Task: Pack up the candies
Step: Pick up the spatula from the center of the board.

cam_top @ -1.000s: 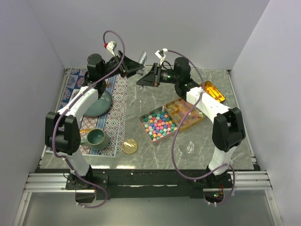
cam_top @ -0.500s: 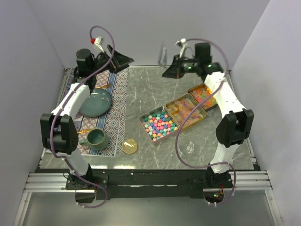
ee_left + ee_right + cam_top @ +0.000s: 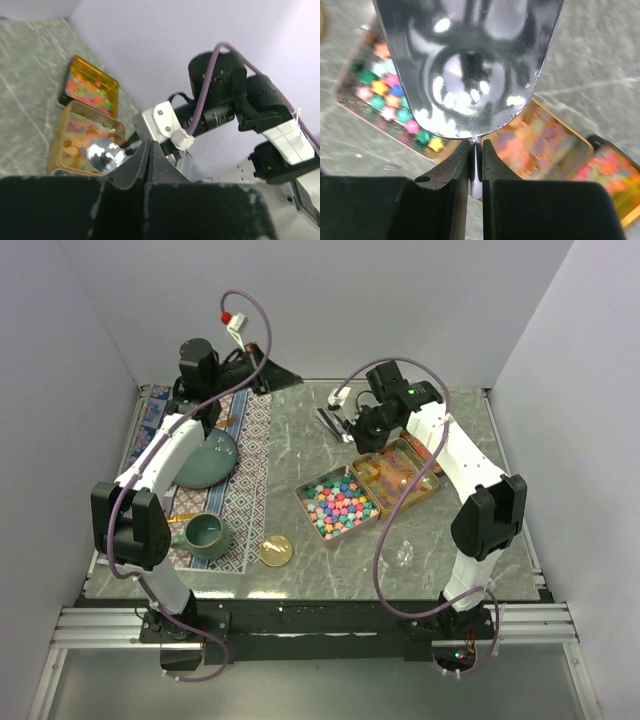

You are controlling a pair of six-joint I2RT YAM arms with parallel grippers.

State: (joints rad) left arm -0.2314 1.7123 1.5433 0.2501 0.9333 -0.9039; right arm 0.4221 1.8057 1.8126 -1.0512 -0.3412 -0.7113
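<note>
Silver metal scoop [image 3: 470, 65] sits empty, clamped in your right end effector [image 3: 476, 145]; left end effector [image 3: 150, 146] closed on nothing, pastel star candies [image 3: 340, 505] unpacked.

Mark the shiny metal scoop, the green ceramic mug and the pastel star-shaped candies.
shiny metal scoop [image 3: 470, 65]: right wrist view, middle of its bowl.
green ceramic mug [image 3: 206, 532]: top view, bare inside.
pastel star-shaped candies [image 3: 340, 505]: top view, middle of the heap.

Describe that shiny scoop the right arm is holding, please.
The scoop is polished, mirror-bright metal: a wide rounded bowl narrowing to a thin handle. The right gripper pinches that handle, and nothing else touches it. It hangs above the grey table, just beyond the tin of star candies. No candy shows in it.
</note>
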